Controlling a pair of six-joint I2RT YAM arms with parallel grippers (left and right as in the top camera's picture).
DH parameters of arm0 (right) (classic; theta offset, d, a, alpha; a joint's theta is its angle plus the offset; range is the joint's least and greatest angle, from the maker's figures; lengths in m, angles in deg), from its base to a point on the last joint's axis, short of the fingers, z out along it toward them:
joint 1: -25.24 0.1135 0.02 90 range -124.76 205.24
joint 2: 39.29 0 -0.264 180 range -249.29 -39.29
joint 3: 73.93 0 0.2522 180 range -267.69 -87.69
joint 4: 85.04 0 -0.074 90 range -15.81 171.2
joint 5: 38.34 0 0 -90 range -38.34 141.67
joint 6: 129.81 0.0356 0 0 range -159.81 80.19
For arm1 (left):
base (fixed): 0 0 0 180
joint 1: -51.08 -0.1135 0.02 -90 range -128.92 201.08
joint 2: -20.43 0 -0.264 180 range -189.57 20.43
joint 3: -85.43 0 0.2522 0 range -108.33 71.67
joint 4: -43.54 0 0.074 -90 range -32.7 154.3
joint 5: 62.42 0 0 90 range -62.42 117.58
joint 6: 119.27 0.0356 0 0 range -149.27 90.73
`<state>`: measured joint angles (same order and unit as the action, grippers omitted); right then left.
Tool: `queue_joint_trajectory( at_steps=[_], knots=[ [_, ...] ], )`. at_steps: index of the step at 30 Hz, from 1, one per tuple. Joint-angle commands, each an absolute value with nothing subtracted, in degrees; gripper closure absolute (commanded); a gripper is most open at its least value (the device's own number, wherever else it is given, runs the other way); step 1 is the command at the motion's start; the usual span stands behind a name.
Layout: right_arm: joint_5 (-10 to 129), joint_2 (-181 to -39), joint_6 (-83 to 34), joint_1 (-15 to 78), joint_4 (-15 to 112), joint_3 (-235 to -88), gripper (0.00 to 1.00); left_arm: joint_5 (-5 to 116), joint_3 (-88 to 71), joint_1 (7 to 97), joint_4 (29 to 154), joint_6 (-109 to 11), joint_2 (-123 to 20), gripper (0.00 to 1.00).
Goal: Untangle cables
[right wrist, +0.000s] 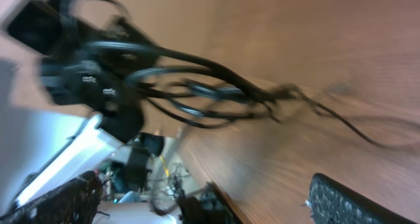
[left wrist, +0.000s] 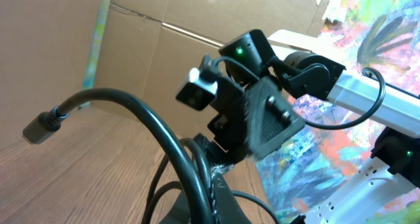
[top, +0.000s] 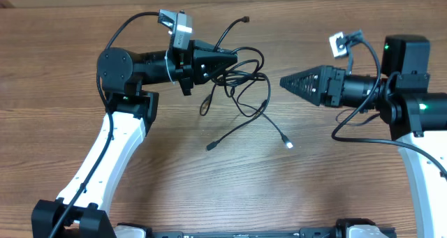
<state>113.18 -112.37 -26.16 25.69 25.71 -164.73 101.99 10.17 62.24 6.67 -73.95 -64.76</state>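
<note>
Two arms, one tangle. Left gripper (top: pixel 229 59) is clenched on the cables (top: pixel 244 76), with its tip buried in the knot; the loops spread out from it toward the right gripper (top: pixel 285 82) over the table (top: pixel 349 189). I can't count the cords inside the knot. Overhead I count four free ends, all placed from the left gripper: one far plug (top: pixel 244 19) beyond it toward the far edge, one loose end (top: pixel 204 109) just on the near side of it, one near plug (top: pixel 209 147) further out on that side, and one silver tip (top: pixel 288 144) off toward the near right, the farthest away. Right gripper is released: its wrist view shows two fingers (right wrist: pixel 354 201) wide apart with nothing between them. It points straight at the left gripper from the right, clear of the knot, with a strip of wood between them. In the left wrist view one cable loop arcs close across the lens and one plug end shows at far left, with the right gripper facing it from behind. The right wrist view is motion-blurred, so no strand count from there.
</note>
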Motion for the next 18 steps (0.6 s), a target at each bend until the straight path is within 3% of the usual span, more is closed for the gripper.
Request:
queue_joint_trajectory(
  at_steps=[1, 8, 14, 18],
  knots=[
    [104.85, -112.23, -28.15, 25.88, 22.21, -164.92, 0.02, 103.06, 9.63, 62.24, 6.5, -74.26, -63.67, 0.96],
    [111.8, -112.23, -27.15, 25.88, 22.74, -164.92, 0.0, 104.05, 9.63, 62.35, 6.52, -73.65, -63.69, 0.96],
    [120.83, -112.23, -14.16, 25.88, 24.01, -164.92, 0.0, 104.05, 9.63, 62.35, 9.36, -66.68, -63.69, 0.96],
    [127.15, -112.23, -14.32, 25.88, 24.09, -164.92, 0.0, 102.87, 9.63, 62.37, 14.69, -60.01, -63.69, 0.96]
  ],
)
